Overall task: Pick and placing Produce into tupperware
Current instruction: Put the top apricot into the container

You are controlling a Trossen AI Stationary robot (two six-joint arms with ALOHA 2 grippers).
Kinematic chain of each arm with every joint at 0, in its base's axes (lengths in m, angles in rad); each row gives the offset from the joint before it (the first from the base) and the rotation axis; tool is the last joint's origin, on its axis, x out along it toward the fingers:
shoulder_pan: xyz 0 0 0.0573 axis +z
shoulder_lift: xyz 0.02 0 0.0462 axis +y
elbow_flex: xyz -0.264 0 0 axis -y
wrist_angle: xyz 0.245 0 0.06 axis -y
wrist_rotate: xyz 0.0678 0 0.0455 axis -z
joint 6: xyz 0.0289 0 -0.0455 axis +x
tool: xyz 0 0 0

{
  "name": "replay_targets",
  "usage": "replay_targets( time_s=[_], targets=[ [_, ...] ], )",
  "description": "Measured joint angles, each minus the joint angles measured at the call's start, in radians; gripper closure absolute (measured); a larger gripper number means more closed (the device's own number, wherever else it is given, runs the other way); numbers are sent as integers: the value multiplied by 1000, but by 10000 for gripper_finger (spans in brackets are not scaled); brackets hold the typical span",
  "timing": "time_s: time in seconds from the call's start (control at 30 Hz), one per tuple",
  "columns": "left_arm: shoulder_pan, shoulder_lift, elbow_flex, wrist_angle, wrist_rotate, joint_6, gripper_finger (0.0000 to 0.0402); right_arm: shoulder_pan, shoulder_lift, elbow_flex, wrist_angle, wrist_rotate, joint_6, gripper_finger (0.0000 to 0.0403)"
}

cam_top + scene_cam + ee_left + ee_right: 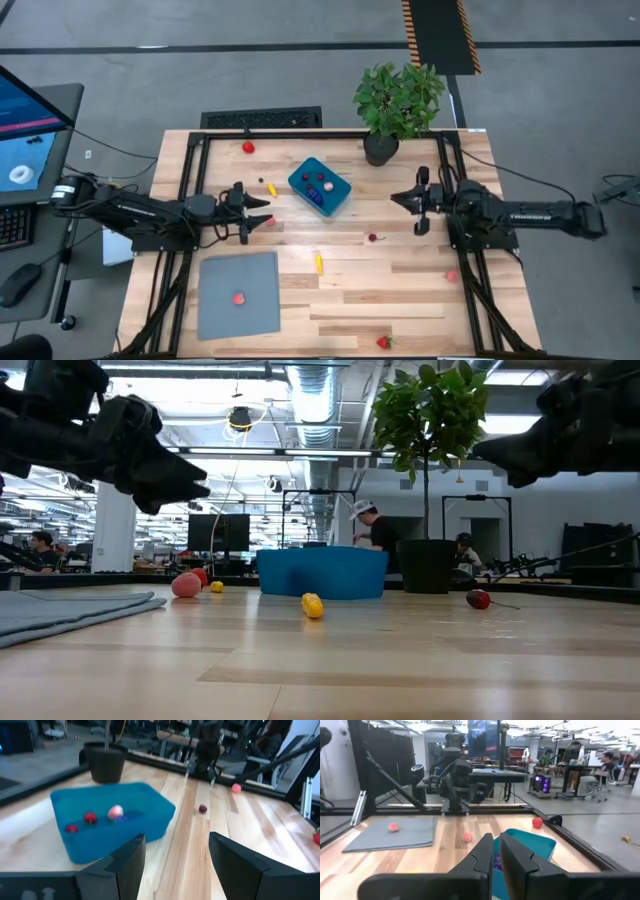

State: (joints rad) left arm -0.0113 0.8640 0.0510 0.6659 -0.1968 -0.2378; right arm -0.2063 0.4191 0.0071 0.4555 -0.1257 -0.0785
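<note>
left gripper (262, 211) half open, empty, hovering just left of teal tupperware (320, 186). right gripper (397, 199) nearly closed, gripping nothing, to its right. some toy produce (115, 812) inside tupperware, rest scattered over table (400, 290) and grey sheet (238, 293).

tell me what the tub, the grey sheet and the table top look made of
Tub: likely plastic, evenly teal-blue, smooth moulded walls with rounded corners.
Grey sheet: probably soft fabric or foam; matte, and in the low view its edge lies limp and rippled.
Table top: wood, pale planks with visible grain and seams, light sheen.
</note>
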Motion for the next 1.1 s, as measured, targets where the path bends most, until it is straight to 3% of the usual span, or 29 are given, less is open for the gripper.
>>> replay_targets(
  time_s=[0.17,0.3,0.43,0.63,0.9,1.1],
  targets=[
    [0,91,62,-66,-9,-13,194,-115,0,0,-18,-103,52,348],
    [0,176,200,-287,-45,-18,194,-124,0,0,-62,-102,45,348],
    [-1,241,350,-525,-18,-10,194,-123,9,0,-91,-20,67,348],
    [1,290,506,-837,-43,-37,194,-121,19,0,-126,-30,127,348],
    [9,291,545,-1040,-77,-111,194,-70,19,0,-78,-31,132,348],
    [68,324,545,-1069,-62,-162,194,-40,19,0,-44,-31,126,348]
  ],
)
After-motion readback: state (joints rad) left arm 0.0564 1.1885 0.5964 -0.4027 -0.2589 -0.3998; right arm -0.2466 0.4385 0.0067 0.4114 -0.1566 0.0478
